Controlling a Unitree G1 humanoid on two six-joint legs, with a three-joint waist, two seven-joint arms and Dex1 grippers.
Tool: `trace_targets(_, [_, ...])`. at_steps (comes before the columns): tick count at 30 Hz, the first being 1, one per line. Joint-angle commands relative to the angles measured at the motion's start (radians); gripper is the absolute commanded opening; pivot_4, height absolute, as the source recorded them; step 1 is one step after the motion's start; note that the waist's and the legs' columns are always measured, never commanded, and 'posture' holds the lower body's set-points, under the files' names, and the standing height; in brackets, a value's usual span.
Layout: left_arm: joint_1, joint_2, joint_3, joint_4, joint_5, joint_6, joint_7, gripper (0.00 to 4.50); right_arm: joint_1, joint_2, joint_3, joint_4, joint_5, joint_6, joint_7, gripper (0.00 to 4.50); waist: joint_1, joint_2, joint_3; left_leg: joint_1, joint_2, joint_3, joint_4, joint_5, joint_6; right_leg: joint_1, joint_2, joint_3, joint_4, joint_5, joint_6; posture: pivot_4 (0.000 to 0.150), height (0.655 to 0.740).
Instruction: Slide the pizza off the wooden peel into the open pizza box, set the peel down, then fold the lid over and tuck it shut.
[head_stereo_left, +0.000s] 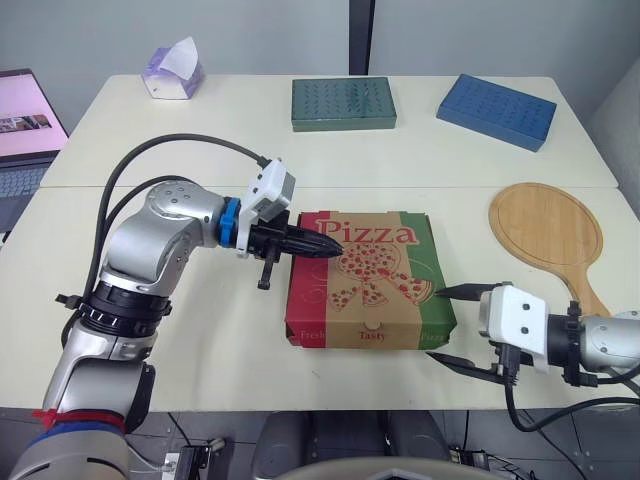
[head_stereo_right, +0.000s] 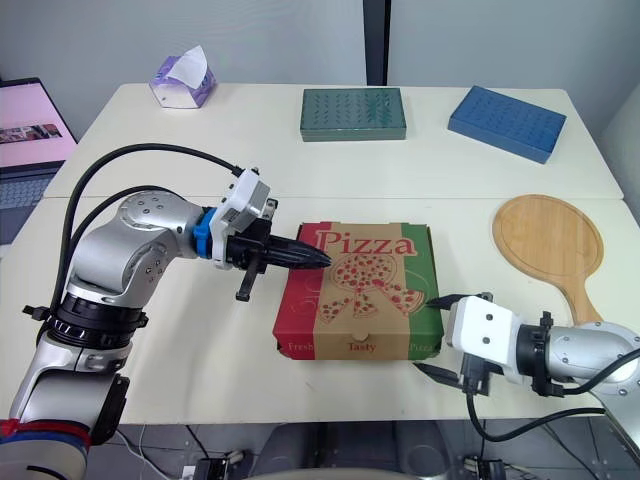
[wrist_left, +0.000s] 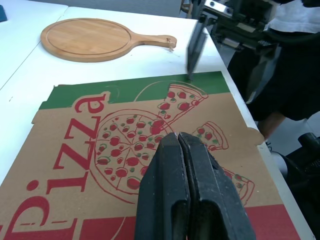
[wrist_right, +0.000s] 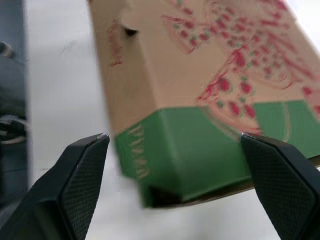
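The pizza box (head_stereo_left: 375, 275) lies shut and flat on the cream table (head_stereo_left: 200, 330), near its front edge. The kraft-brown lid carries "Pizza" in red script over a red line drawing of a sliced pizza, with a red band along the 9 o'clock edge and a green band along the 3 o'clock edge. The front wall reads "Fresh" on red, "Tasty" in the middle, and what looks like "Pizza" on green. The left gripper (head_stereo_left: 333, 247) has its two black fingers pressed together and points across the lid's 10 o'clock corner; whether the tips touch the cardboard cannot be told. The right gripper (wrist_right: 173, 145) has its fingers spread wide, either side of the box's green 5 o'clock corner without touching it. The wooden peel (head_stereo_left: 545, 232) lies bare on the table at the box's 2 o'clock, well apart, handle toward the front. A green box (head_stereo_left: 343, 103) sits at 12 o'clock, a blue box (head_stereo_left: 496, 110) at 1 o'clock, a tissue box (head_stereo_left: 172, 72) at 11 o'clock, and a laptop (head_stereo_left: 25, 130) at 10 o'clock.
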Motion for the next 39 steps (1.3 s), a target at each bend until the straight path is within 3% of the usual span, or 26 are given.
trace_targets(1, [0.016, 0.018, -0.013, -0.038, 0.026, -0.043, -0.020, 0.00, -0.032, 0.020, 0.006, 0.008, -0.036, -0.048, -0.019, 4.48, 0.000, 0.000, 0.000, 0.000, 0.000, 0.000, 0.000, 0.000, 0.000, 0.000, 0.000, 0.000, 0.000, 0.000, 0.000, 0.150, 0.7400])
trace_targets(16, [0.023, 0.020, -0.023, -0.052, 0.052, -0.074, -0.048, 0.00, -0.066, 0.038, -0.032, 0.002, -0.002, -0.025, -0.006, 4.48, 0.000, 0.000, 0.000, 0.000, 0.000, 0.000, 0.000, 0.000, 0.000, 0.000, 0.000, 0.000, 0.000, 0.000, 0.000, 0.150, 0.7400])
trace_targets(27, [0.115, 0.062, -0.086, -0.106, 0.135, -0.154, -0.055, 0.00, -0.012, 0.064, 0.035, 0.027, -0.120, -0.085, -0.042, 4.48, 0.000, 0.000, 0.000, 0.000, 0.000, 0.000, 0.000, 0.000, 0.000, 0.000, 0.000, 0.000, 0.000, 0.000, 0.000, 0.150, 0.7400])
trace_targets(33, [0.126, 0.064, -0.088, -0.091, 0.163, -0.190, -0.055, 0.00, 0.035, 0.099, -0.107, -0.003, 0.012, -0.027, -0.004, 4.48, 0.001, 0.000, 0.000, 0.000, 0.000, 0.000, 0.000, 0.000, 0.000, 0.000, 0.000, 0.000, 0.000, 0.000, 0.000, 0.150, 0.7400])
trace_targets(39, [0.125, 0.059, -0.084, -0.075, 0.172, -0.202, -0.052, 0.00, 0.121, 0.073, -0.363, 0.057, 0.252, 0.151, 0.096, 4.48, 0.001, 0.000, 0.000, 0.001, 0.000, 0.000, 0.000, 0.000, 0.000, 0.001, 0.000, 0.000, 0.000, 0.000, 0.000, 0.150, 0.7400])
